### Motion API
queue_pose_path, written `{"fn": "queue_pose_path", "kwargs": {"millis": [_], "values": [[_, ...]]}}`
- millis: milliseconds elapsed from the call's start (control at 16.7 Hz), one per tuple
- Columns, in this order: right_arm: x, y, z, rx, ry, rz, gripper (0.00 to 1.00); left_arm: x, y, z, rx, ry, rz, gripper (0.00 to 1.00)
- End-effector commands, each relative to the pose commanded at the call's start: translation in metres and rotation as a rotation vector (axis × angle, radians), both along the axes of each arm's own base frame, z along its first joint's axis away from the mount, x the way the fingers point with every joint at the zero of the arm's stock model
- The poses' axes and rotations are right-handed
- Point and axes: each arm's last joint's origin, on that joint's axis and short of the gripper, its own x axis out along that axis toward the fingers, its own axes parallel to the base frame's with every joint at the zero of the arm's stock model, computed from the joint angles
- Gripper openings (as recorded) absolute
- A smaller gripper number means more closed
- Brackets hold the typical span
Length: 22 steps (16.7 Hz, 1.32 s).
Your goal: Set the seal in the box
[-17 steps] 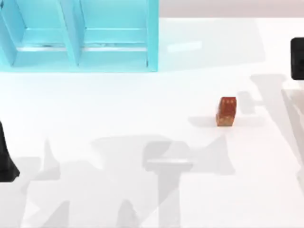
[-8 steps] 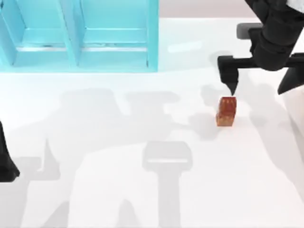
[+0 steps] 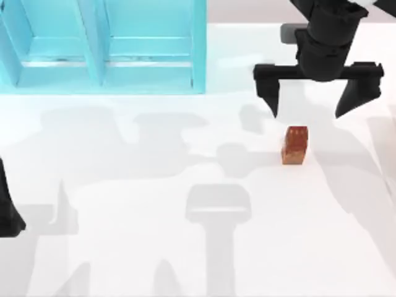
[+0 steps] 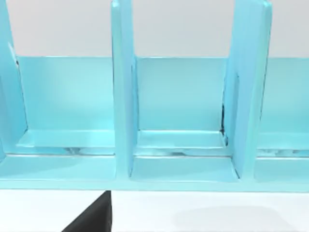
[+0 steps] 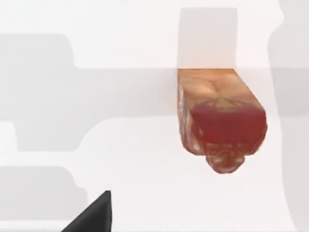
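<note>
The seal (image 3: 294, 146) is a small glossy reddish-brown block with a brighter orange base, standing on the matte white table (image 3: 124, 260) right of centre. The box (image 3: 102, 46), smooth turquoise with upright dividers, occupies the upper left. The right gripper (image 3: 315, 99) hovers at upper right, spread wide and empty, just beyond the seal. The left arm (image 3: 7, 207) sits at the left edge.

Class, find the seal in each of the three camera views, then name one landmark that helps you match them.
Top view: the seal stands right of centre, just below the open right claw.
Left wrist view: not in it; this camera faces the blue box.
Right wrist view: it sits right of centre.
Shared landmark: the white table, also in the right wrist view.
</note>
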Motion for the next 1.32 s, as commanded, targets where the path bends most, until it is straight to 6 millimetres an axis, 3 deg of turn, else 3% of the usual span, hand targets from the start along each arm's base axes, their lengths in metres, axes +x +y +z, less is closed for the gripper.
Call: {"fn": "queue_pose_path", "kwargs": {"millis": [420, 900, 1200, 1320], "values": [[0.001, -0.001, -0.005, 0.0, 0.0, -0.002, 1.0, 0.0, 0.0, 0.0, 0.0, 0.0, 0.0, 1.0], [0.002, 0.0, -0.092, 0.002, -0.004, 0.0, 1.0, 0.0, 0.0, 0.0, 0.0, 0.0, 0.0, 1.0], [0.0, 0.0, -0.1, 0.0, 0.0, 0.0, 1.0, 0.0, 0.0, 0.0, 0.0, 0.0, 0.0, 1.0], [0.0, 0.0, -0.1, 0.0, 0.0, 0.0, 0.85, 0.0, 0.0, 0.0, 0.0, 0.0, 0.0, 1.0]]}}
